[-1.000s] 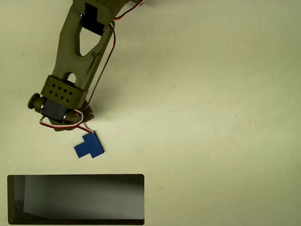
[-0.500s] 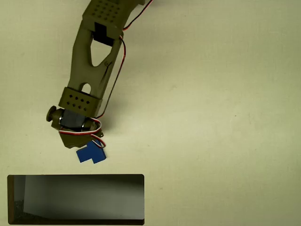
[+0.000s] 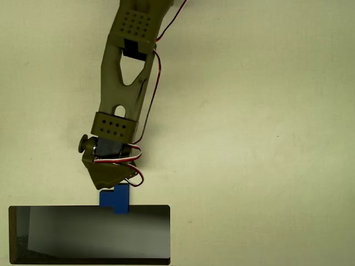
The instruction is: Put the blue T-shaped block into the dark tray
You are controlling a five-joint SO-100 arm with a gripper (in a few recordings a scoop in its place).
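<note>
In the overhead view, the olive-green arm is extended from the top edge downward and slightly leftward. The perforated wrist housing is positioned above the servo, from which red and white wires are looped. The gripper (image 3: pixel 112 183) is pointed downward; its jaws are hidden beneath the housing, so their state cannot be determined.

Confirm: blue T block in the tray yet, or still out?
Not in yet. The blue T-shaped block overlaps the top rim of the dark tray, mostly outside it, under the gripper. Jaws hidden.
</note>
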